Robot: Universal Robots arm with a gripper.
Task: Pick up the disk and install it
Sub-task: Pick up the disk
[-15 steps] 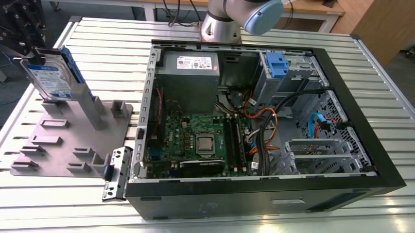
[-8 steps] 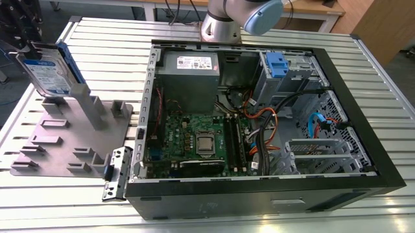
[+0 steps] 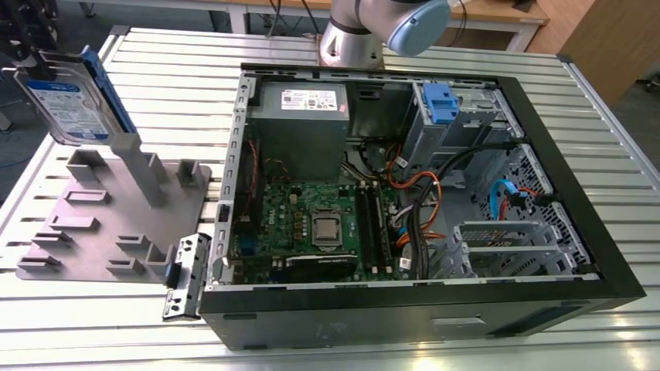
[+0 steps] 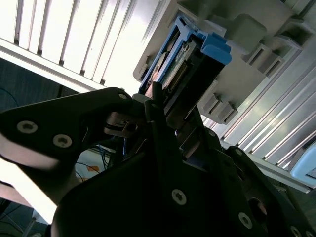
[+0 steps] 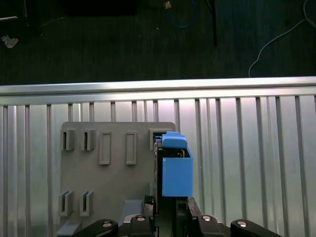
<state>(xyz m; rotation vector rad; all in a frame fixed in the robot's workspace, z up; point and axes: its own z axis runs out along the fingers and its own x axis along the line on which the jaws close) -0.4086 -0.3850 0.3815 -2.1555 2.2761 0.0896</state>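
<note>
Slatted aluminium table [image 3: 83,325], grey fixture plate with upright slots [image 3: 113,232] on it, and the flat silver metal disk with blue plastic side rails [image 3: 64,100] is held up on edge above that plate, right between the jaws of my black gripper [image 5: 170,212]. Honestly I can't tell if it's clamped firmly or just lightly. My worry: with a weak hold on those slick rails, the disk tips or snags going into the case. The white-and-blue label's print is too small to read.

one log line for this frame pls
gripper shut on disk | disk on edge over grey fixture plate | open PC case: disk not installed
</note>
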